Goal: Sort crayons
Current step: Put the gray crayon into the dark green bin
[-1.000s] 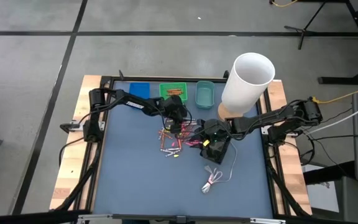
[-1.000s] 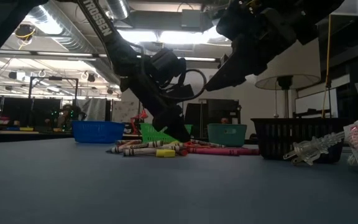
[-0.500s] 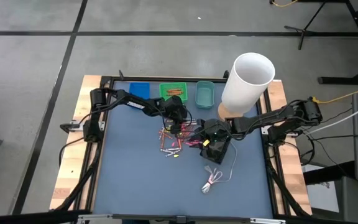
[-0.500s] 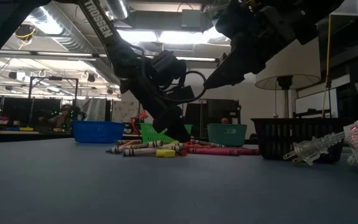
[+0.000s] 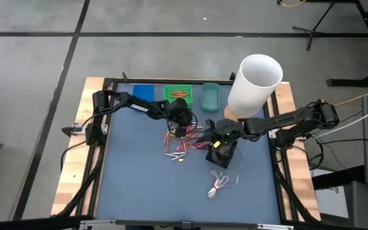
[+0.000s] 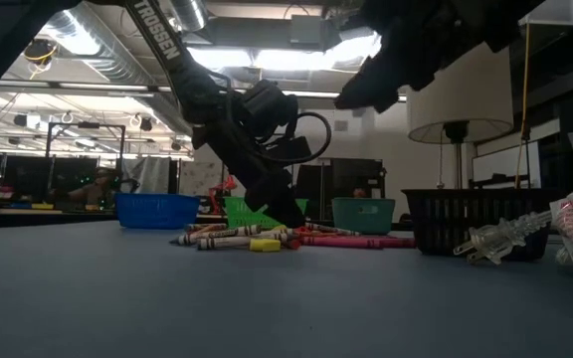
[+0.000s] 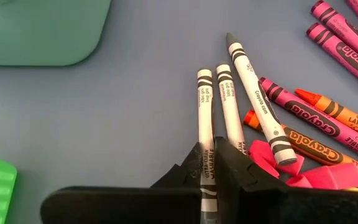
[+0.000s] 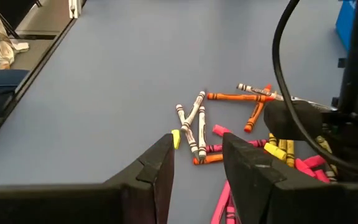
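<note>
my left gripper [image 7: 208, 163] is down in the heap of small paper-wrapped crayons [image 5: 181, 144] near the middle of the blue table mat [image 5: 133, 172], and its fingers are pinched tight on one white-wrapped crayon [image 7: 204, 112]. only my left wrist view shows that grip: the crayon runs straight out between the two dark fingers, with a second white crayon [image 7: 230, 109] just beside it and a third grey-tipped one [image 7: 257, 99] lying tilted across pink and orange crayons. from above, the arm hides all of this; i see only the dark wrist over the edge of the heap.

my right gripper [image 8: 196, 163] hangs above the mat beside the heap, jaws apart with nothing between them. its own view looks down past the fingers at white, orange, yellow and pink crayons spread on the mat, with my left arm dark at the side.

the high view alone gives the layout: a flat blue tray [image 5: 144, 92], a green tray [image 5: 178, 94] with some orange sticks in it, and a teal tray [image 5: 210, 97] in a row along the far edge, a tall white cylinder [image 5: 254, 86] by the right side, and a coiled white cable [image 5: 220, 185] lying nearer the front.

the low view shows the heap lying flat on the mat in front of the green tray, a black mesh basket [image 6: 461, 219] and a white plug [image 6: 493, 239] to the right.
</note>
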Tool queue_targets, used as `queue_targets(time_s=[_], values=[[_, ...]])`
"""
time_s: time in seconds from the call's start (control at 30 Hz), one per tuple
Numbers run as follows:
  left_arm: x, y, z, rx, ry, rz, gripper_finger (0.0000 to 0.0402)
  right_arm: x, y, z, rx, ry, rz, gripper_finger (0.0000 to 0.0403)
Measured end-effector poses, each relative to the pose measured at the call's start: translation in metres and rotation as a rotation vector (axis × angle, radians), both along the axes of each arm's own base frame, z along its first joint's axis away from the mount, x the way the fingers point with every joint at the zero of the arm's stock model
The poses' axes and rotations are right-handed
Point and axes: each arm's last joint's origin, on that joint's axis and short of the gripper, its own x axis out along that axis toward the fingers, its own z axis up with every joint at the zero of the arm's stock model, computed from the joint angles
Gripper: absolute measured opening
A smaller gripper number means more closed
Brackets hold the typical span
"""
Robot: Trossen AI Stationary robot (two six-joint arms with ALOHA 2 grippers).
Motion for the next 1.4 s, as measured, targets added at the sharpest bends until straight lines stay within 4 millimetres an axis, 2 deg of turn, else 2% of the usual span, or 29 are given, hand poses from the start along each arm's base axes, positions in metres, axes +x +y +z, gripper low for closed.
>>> queue_targets(time_s=[0.3, 0.67, 0.87, 1.1, 1.4], values=[[0.012, 0.004, 0.012, -0.005, -0.044, 0.023, 0.0003, -0.013, -0.001, 0.008, 0.017, 0.049, -0.014, 0.0136], [0.037, 0.012, 0.048, -0.039, -0.181, 0.093, 0.0002, -0.016, -0.001, 0.004, 0.041, 0.108, -0.032, 0.0136], [0.047, 0.019, 0.068, 0.031, -0.238, 0.181, 0.0006, -0.016, -0.001, 0.004, 0.049, 0.109, -0.020, 0.0136], [0.050, 0.035, 0.084, 0.111, -0.374, 0.263, 0.0012, -0.016, -0.001, 0.004, 0.050, 0.108, -0.020, 0.0136], [0.047, 0.052, 0.091, 0.135, -0.439, 0.303, 0.0013, -0.016, -0.001, 0.003, 0.049, 0.109, -0.019, 0.0136]])
